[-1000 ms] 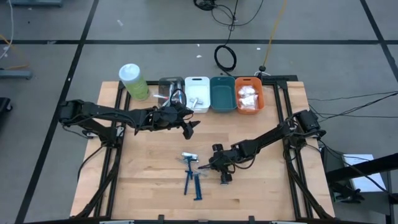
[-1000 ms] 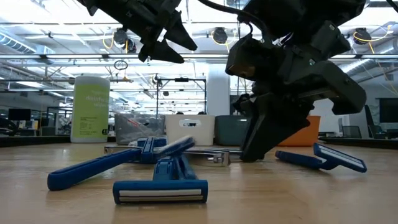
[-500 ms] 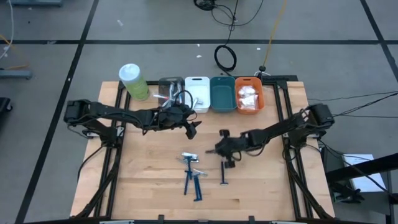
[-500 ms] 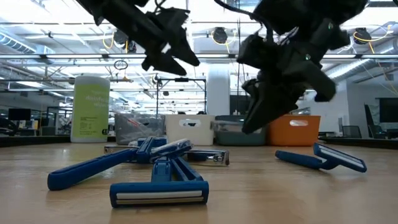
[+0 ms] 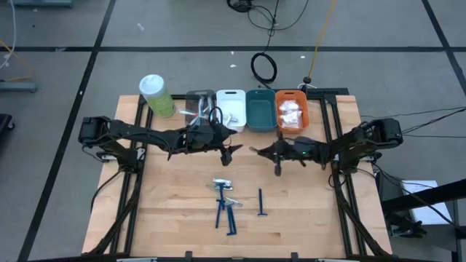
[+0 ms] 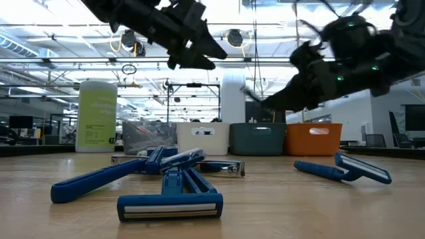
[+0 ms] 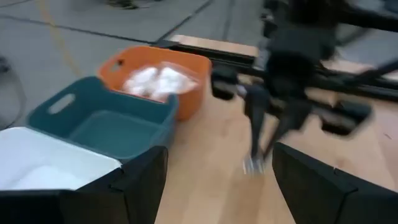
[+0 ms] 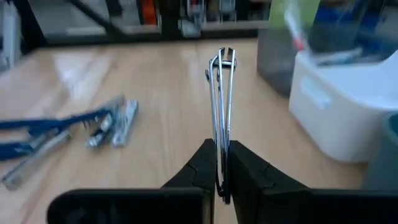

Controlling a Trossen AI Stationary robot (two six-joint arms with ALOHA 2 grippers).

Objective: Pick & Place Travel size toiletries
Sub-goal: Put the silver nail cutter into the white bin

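Right gripper (image 5: 256, 151): held above the table's middle, just near of the teal bin; its two dark fingers (image 8: 208, 163) are closed on a slim silvery metal tweezer-like stick (image 8: 221, 93), which is clamped at one end and projects forward past the fingertips.
Held stick: carried clear of the tabletop, pointed toward the left arm; it is seen as a thin pale sliver (image 5: 253, 150) from above.
Left gripper (image 5: 231, 151): raised over the table just left of the right gripper, near of the white bin; its jaws are spread wide and nothing is seen between them.
Dark blue T-shaped razors: three are left lying on the wood near the table's middle, two in a crossed cluster (image 5: 225, 212) and one lone razor (image 5: 261, 203) just to its right; in the low view one razor's head (image 6: 170, 205) is turned toward the camera.
Small silvery clipper-like pieces (image 5: 223, 183): laid at the far end of the razor cluster, touching it.
Rectangular plastic bins: set side by side along the far edge, from left to right grey (image 5: 191, 97), white (image 5: 231, 95), teal (image 5: 260, 116) and orange (image 5: 296, 94); white crinkly pouches (image 5: 289, 113) are held in the orange one.
Big pale-green cylinder with white lid (image 5: 156, 95): stood upright at the far left, beside the grey bin.
Light wooden table (image 5: 175, 211): both arms are reached in over it from its sides.
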